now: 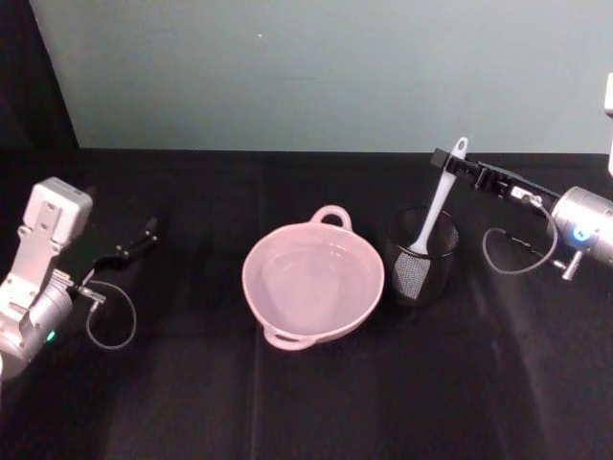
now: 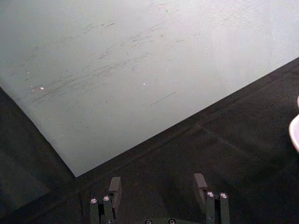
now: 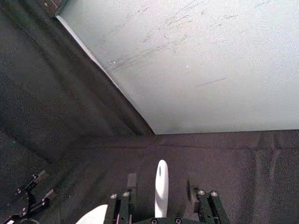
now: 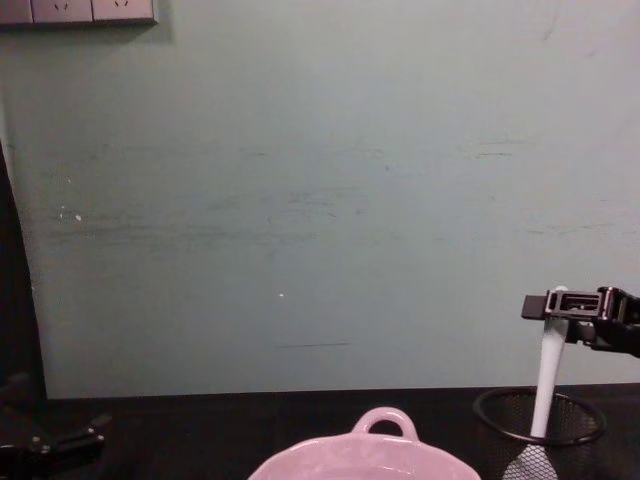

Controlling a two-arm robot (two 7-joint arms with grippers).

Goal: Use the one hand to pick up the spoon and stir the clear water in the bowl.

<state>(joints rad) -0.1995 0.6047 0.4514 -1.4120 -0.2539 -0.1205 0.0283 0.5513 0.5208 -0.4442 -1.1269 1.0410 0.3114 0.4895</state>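
The pale pink bowl (image 1: 259, 287) sits mid-table, its loop handle (image 4: 385, 420) toward the wall, with clear water (image 1: 311, 286) barely visible inside. To its right, the white spoon (image 1: 439, 206) stands scoop-down in a black mesh cup (image 1: 421, 257), its handle leaning up and back. My right gripper (image 1: 443, 161) is open around the top of the handle. In the right wrist view the spoon (image 3: 161, 184) stands between the fingers (image 3: 131, 183) with a gap on each side. The left gripper (image 1: 134, 244) rests open and empty at the far left.
A black cloth covers the table up to a pale green wall (image 1: 316, 67). Cable loops hang from both wrists. The mesh cup (image 4: 540, 418) stands close to the bowl's right rim (image 4: 440, 465). A wall socket plate (image 4: 80, 10) sits high on the left.
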